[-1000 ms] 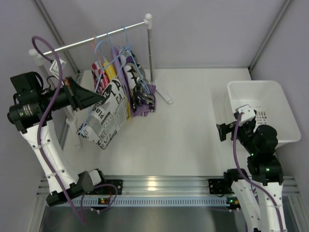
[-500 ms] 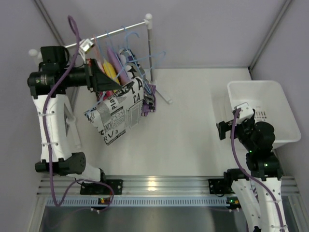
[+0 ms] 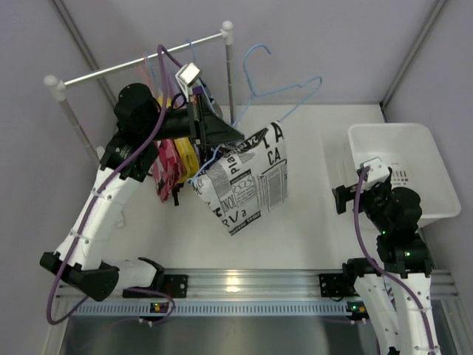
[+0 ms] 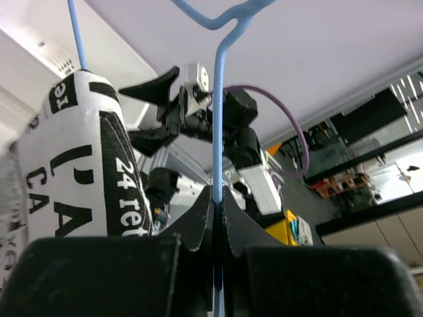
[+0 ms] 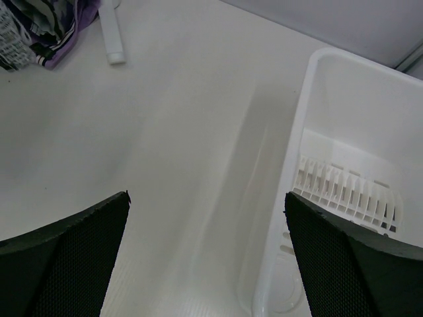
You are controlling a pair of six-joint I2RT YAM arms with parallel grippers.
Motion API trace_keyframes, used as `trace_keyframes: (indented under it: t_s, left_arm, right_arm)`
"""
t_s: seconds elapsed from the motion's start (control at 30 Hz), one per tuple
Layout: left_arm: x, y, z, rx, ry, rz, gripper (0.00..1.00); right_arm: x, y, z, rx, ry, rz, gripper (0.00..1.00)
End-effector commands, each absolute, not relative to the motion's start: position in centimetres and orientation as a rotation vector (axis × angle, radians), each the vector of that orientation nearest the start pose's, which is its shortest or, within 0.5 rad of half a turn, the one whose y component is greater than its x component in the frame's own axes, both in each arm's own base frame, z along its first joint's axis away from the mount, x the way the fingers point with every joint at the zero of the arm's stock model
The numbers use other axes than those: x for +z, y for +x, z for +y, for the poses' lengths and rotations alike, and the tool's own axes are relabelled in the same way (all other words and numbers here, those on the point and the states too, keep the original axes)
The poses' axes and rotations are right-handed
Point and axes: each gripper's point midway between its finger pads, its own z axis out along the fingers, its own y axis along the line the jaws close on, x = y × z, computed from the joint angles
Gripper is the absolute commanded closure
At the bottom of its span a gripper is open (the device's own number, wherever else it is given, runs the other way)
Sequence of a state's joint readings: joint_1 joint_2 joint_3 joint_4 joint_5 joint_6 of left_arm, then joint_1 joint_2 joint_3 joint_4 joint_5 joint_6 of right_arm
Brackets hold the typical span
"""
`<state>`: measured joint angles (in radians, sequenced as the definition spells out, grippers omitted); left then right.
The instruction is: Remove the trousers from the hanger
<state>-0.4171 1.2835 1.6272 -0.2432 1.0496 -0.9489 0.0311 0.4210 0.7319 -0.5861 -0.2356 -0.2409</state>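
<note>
My left gripper (image 3: pixel 230 136) is shut on the wire of a light-blue hanger (image 3: pixel 275 83) and holds it in the air, off the rail (image 3: pixel 133 65). The black-white-grey print trousers (image 3: pixel 247 181) hang from that hanger above the middle of the table. In the left wrist view the hanger wire (image 4: pixel 218 119) runs up between my closed fingers (image 4: pixel 218 198), with the print trousers (image 4: pixel 73 165) at the left. Red-pink trousers (image 3: pixel 165 168) and yellow trousers (image 3: pixel 185 151) still hang at the rack. My right gripper (image 3: pixel 341 200) is open and empty (image 5: pixel 206 195) beside the bin.
A white bin (image 3: pixel 403 170) stands at the right and shows in the right wrist view (image 5: pixel 344 132). The rack post (image 3: pixel 228 70) stands behind the held hanger. Its foot (image 5: pixel 112 36) and purple cloth (image 5: pixel 63 33) lie at the top left of the right wrist view.
My left arm has swung right and taken the blue hanger with the print trousers off the rail, out over the middle of the table. The right arm has not moved.
</note>
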Motion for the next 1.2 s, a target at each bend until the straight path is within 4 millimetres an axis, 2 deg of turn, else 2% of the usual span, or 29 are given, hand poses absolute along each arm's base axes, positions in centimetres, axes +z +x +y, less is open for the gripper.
trace_keyframes:
  t_s: [0.0, 0.07, 0.1, 0.13, 0.2, 0.23, 0.27, 0.3, 0.43, 0.5, 0.63, 0.67, 0.73, 0.77, 0.83, 1.0, 1.1, 1.17]
  left_arm:
    - [53.4, 22.1, -28.7, -1.638, 0.402, 1.536, 1.00]
    - [52.8, 23.5, -30.0, -1.637, 0.325, 1.573, 1.00]
    - [52.3, 25.1, -30.1, -1.594, 0.233, 1.610, 1.00]
    - [51.3, 26.3, -31.1, -1.576, 0.196, 1.656, 1.00]
    - [51.3, 27.0, -31.7, -1.501, 0.142, 1.717, 1.00]
    - [49.7, 28.7, -33.2, -1.392, 0.039, 1.782, 1.00]
    - [49.4, 29.0, -33.7, -1.318, 0.024, 1.805, 1.00]
    - [50.1, 28.8, -34.1, -1.297, 0.012, 1.794, 1.00]
    - [49.5, 30.2, -36.2, -1.228, -0.074, 1.791, 1.00]
    - [49.5, 31.6, -35.9, -1.149, -0.135, 1.765, 1.00]
    - [48.8, 32.7, -37.4, -1.140, -0.173, 1.775, 1.00]
    - [49.5, 32.6, -37.6, -1.149, -0.161, 1.759, 1.00]
    - [49.3, 32.7, -38.4, -1.114, -0.151, 1.752, 1.00]
    - [50.0, 32.7, -38.3, -1.096, -0.140, 1.728, 1.00]
    - [49.5, 33.5, -38.4, -1.053, -0.182, 1.725, 1.00]
    - [49.8, 34.5, -38.3, -1.055, -0.272, 1.709, 1.00]
    - [49.9, 34.8, -38.7, -1.073, -0.293, 1.701, 1.00]
    - [50.3, 35.2, -38.7, -1.075, -0.321, 1.684, 1.00]
  right_arm:
    - [27.1, 22.0, 4.0, 0.075, -0.402, 1.712, 0.01]
    - [27.3, 21.8, 4.3, 0.086, -0.419, 1.701, 0.00]
    - [27.4, 21.7, 4.5, 0.092, -0.428, 1.698, 0.00]
    - [27.6, 21.6, 4.6, 0.096, -0.434, 1.690, 0.01]
    - [27.9, 21.4, 5.1, 0.118, -0.462, 1.673, 0.01]
    - [28.0, 21.3, 5.3, 0.124, -0.474, 1.663, 0.01]
    - [28.1, 21.2, 5.5, 0.132, -0.488, 1.650, 0.01]
    - [28.1, 21.0, 6.0, 0.149, -0.520, 1.638, 0.01]
    - [28.8, 20.3, 7.2, 0.190, -0.598, 1.583, 0.01]
    - [29.5, 20.0, 8.0, 0.225, -0.630, 1.549, 0.01]
    - [31.1, 19.6, 9.0, 0.275, -0.667, 1.491, 0.01]
    - [31.2, 19.5, 9.4, 0.297, -0.678, 1.485, 0.00]
    - [30.8, 19.7, 9.9, 0.341, -0.675, 1.491, 0.01]
    - [30.2, 19.6, 10.5, 0.385, -0.699, 1.499, 0.00]
    - [30.0, 20.1, 10.9, 0.423, -0.684, 1.492, 0.01]
    - [31.3, 20.4, 11.9, 0.454, -0.678, 1.411, 0.01]
    - [30.5, 20.7, 12.6, 0.443, -0.723, 1.395, 0.03]
    - [28.8, 21.3, 13.0, 0.422, -0.750, 1.410, 0.04]
